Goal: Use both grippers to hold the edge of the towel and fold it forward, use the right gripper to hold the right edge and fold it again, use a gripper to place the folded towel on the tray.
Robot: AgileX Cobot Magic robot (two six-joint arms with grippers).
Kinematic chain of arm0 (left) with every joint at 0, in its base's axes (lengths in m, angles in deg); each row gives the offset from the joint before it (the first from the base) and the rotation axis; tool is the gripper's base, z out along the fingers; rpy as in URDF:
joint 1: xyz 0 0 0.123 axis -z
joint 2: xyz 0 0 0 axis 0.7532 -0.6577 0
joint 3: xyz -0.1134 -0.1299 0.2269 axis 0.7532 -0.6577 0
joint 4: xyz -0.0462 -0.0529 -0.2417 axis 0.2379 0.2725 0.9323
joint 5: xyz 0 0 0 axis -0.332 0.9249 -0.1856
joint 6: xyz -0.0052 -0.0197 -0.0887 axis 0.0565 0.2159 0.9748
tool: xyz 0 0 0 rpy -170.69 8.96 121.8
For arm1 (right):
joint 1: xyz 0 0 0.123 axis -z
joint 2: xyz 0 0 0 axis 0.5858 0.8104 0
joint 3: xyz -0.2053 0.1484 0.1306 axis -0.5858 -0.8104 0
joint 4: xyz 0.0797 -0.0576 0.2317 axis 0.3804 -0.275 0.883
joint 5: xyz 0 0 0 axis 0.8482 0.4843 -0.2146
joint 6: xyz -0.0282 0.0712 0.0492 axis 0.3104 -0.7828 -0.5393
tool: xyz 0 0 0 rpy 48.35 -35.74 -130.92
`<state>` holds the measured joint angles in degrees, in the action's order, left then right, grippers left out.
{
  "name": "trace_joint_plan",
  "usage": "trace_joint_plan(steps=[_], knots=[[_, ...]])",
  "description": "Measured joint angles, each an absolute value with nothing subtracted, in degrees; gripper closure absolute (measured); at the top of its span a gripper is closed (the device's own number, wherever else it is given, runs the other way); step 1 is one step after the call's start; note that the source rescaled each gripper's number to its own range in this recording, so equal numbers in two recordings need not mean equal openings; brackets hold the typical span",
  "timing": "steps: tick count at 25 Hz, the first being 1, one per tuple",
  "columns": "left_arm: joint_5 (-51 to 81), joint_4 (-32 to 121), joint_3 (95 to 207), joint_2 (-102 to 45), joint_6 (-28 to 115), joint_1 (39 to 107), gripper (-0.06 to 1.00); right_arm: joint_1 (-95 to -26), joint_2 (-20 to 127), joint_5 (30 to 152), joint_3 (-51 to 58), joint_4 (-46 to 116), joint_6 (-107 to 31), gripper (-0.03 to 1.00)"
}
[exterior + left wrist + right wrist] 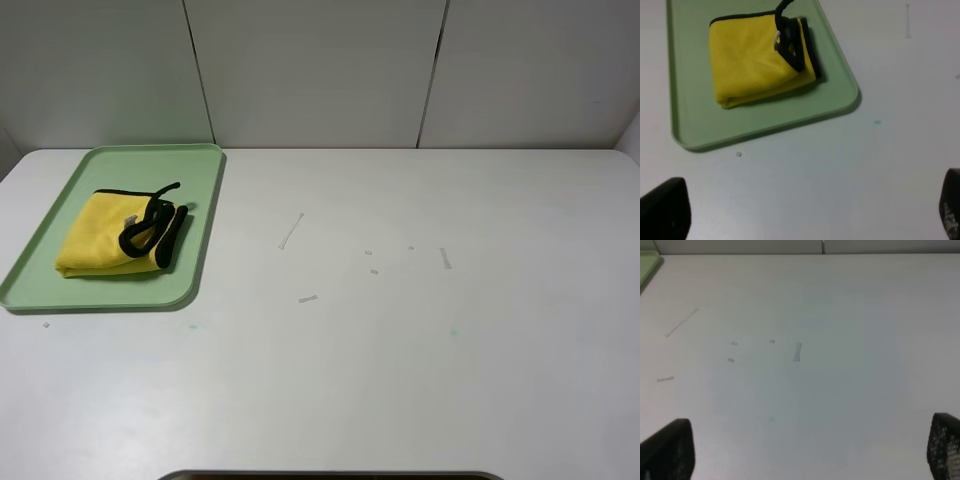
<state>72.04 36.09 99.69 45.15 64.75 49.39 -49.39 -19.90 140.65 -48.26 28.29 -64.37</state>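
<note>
1. The yellow towel (108,236) lies folded on the green tray (205,215), which sits at the far left of the white table (420,340) in the high view.
2. The towel's black trim (152,226) is bunched in loops on the side of the bundle toward the middle of the table, and one strand curls off the top of the fold.
3. A small white tag (777,41) shows among the black trim in my left wrist view.
4. The towel fills the middle of the tray and leaves a bare green border all round.
5. My left pincer (805,212) is spread wide: one dark fingertip (662,210) sits at each lower corner of its own view with bare table between them, and it holds nothing.
6. That left pincer hangs over the table just off the tray's near edge, apart from the towel.
7. My right pincer (805,450) is spread wide too, its fingertips (944,446) at the lower corners of its view, with nothing between them.
8. Below the right pincer the table carries a few pale scuff marks (797,351), and a sliver of the tray's corner shows at the edge of that view.
9. Neither of my arms shows in the high view.
</note>
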Motion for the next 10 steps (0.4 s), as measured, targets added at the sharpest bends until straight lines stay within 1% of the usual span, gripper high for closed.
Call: trace_joint_plan(steps=[10], knots=[[72.04, 36.08, 99.69, 45.15, 64.75, 49.39, -0.05, -49.39, -19.9, 140.65, -48.26, 28.29, -64.37, -0.03]])
